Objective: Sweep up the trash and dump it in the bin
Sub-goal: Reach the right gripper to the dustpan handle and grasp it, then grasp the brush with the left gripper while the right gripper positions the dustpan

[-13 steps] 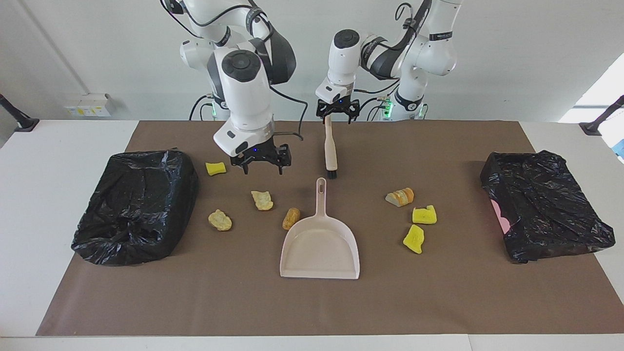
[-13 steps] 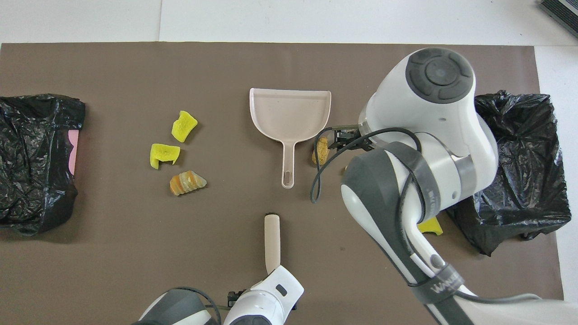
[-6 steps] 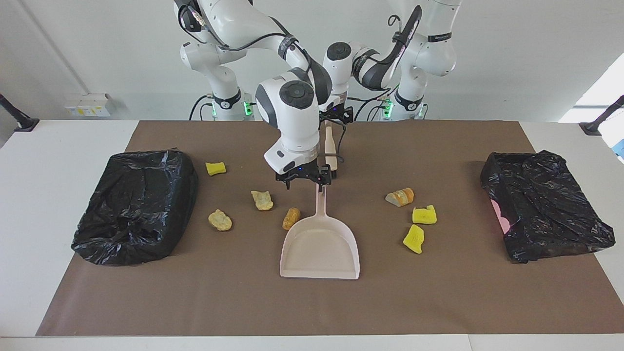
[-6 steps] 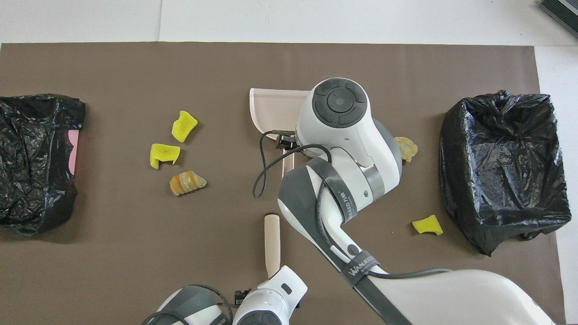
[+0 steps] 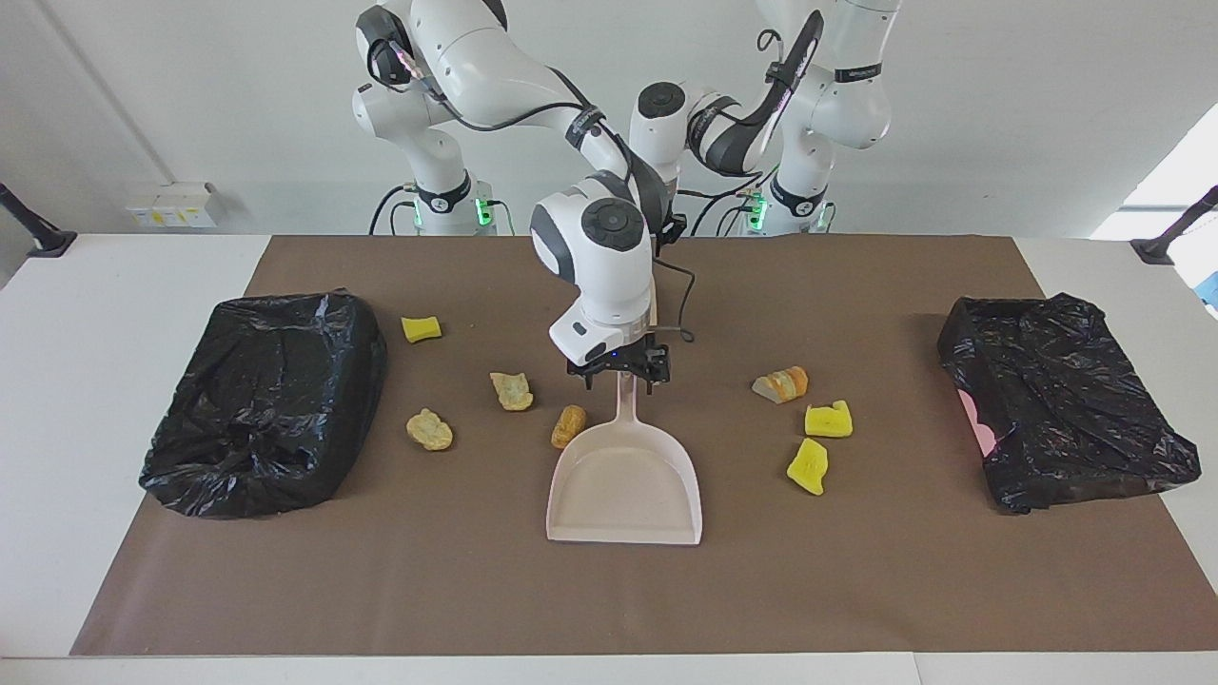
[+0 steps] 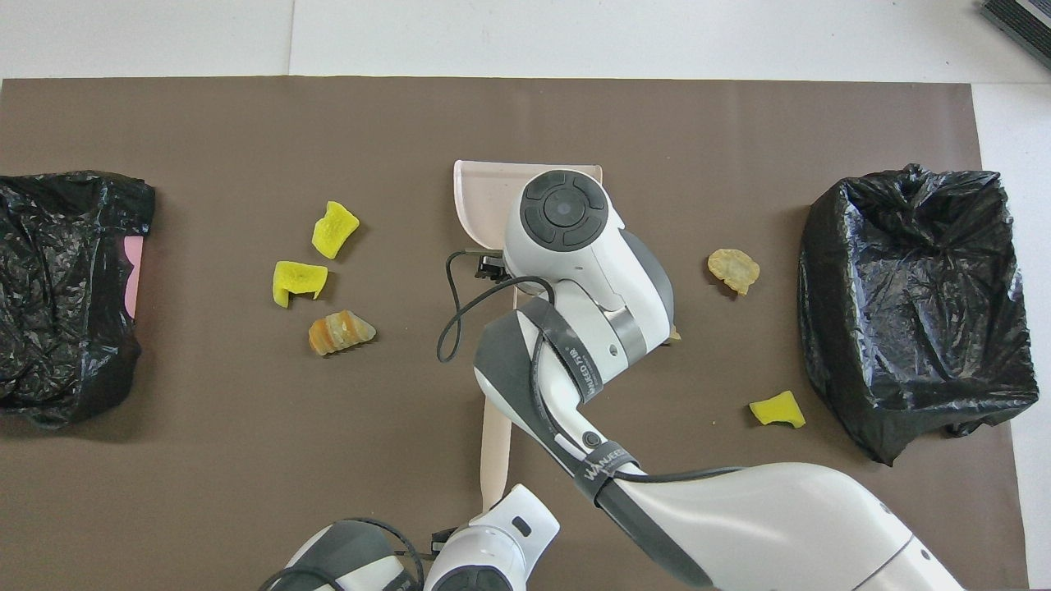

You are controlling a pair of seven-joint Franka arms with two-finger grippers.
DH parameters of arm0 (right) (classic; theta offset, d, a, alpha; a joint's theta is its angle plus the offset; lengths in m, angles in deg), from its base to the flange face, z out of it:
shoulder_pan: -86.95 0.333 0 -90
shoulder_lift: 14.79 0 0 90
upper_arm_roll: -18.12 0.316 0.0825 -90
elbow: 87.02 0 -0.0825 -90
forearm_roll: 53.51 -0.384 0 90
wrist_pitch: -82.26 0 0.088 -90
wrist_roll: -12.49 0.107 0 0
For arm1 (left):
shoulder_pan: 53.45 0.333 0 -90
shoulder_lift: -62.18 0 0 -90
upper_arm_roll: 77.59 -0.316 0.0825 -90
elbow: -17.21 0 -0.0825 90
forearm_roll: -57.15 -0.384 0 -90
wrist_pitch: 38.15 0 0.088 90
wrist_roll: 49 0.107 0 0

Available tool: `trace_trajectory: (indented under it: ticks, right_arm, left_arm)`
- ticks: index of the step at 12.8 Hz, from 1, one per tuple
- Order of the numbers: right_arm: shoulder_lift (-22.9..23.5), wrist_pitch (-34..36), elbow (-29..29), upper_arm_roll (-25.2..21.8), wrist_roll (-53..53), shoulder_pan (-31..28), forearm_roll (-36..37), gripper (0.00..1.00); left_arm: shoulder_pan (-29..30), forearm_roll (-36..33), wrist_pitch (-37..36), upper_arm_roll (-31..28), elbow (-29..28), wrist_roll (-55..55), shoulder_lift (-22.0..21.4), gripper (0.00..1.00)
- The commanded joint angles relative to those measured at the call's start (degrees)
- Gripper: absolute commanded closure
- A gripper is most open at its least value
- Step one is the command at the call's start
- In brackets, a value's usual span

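brush (image 6: 496, 443) mostly hidden, left hand (image 5: 668, 226) closing on it; right hand (image 5: 619, 376) spread above dustpan (image 5: 623, 485) handle.

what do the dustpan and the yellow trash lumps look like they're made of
Dustpan: probably moulded plastic; smooth, matte beige, thin rim. Yellow lumps: likely sponge foam; bright, rough, torn edges, though the pores are too small to see.

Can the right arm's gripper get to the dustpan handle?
Probably yes. The right gripper is already right above the dustpan handle, with nothing between them; its fingers look open.
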Motion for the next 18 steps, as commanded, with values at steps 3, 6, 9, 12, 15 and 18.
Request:
trace_trajectory:
  ticks: [3, 6, 9, 12, 15, 18]
  right_arm:
    - [0.8, -3.7, 1.7, -0.1, 1.5, 0.5, 1.3, 0.20]
    - [0.9, -5.9, 3.1, -0.2, 1.6, 0.6, 1.4, 0.25]
    - [0.7, -4.8, 2.7, -0.2, 1.5, 0.8, 1.9, 0.92]
    - [0.7, -4.5, 2.8, -0.1, 0.7, 1.1, 5.2, 1.00]
    - [-0.2, -2.4, 3.0, 0.4, -1.2, 0.9, 4.5, 1.00]
    - [-2.3, -0.5, 3.0, 1.7, -10.1, 0.5, 3.9, 1.00]
  left_arm:
    - [0.0, 0.5, -6.3, -1.7, -0.2, 5.7, -2.3, 1.00]
    - [3.3, 0.5, -15.3, -1.8, 1.4, 10.2, -4.9, 1.00]
    - [8.5, 0.5, -19.5, -1.8, 1.6, 15.2, -7.9, 1.00]
    - [16.5, 0.4, -24.3, -1.9, 2.5, 22.3, -13.1, 1.00]
    - [26.5, 0.1, -30.1, -1.8, 6.9, 29.2, -13.6, 1.00]
    - [34.3, -1.1, -29.6, -1.8, 10.6, 32.0, -10.0, 1.00]
